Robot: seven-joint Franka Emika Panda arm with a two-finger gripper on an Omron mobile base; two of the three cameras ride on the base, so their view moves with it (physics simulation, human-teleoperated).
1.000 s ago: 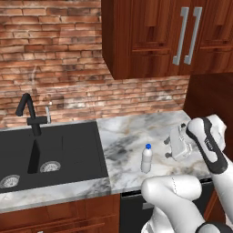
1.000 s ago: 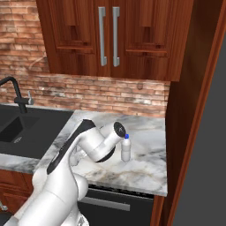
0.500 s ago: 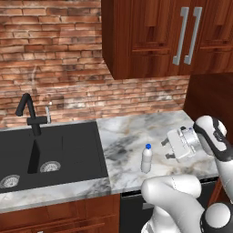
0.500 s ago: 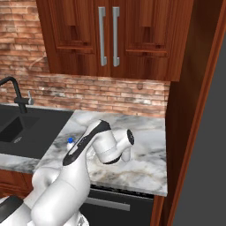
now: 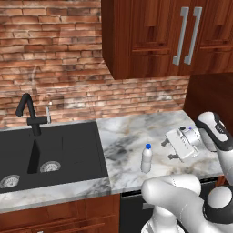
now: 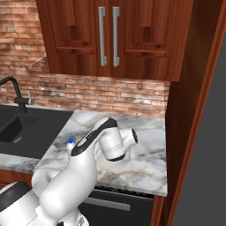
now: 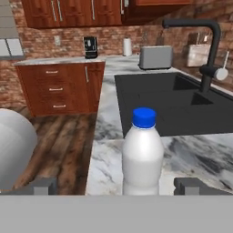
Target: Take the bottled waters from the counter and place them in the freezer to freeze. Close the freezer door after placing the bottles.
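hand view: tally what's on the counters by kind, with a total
whitish plastic bottle with blue cap: 1
grey metal toaster: 1
black coffee machine: 1
white paper towel roll: 1
black sink tap: 1
total: 5
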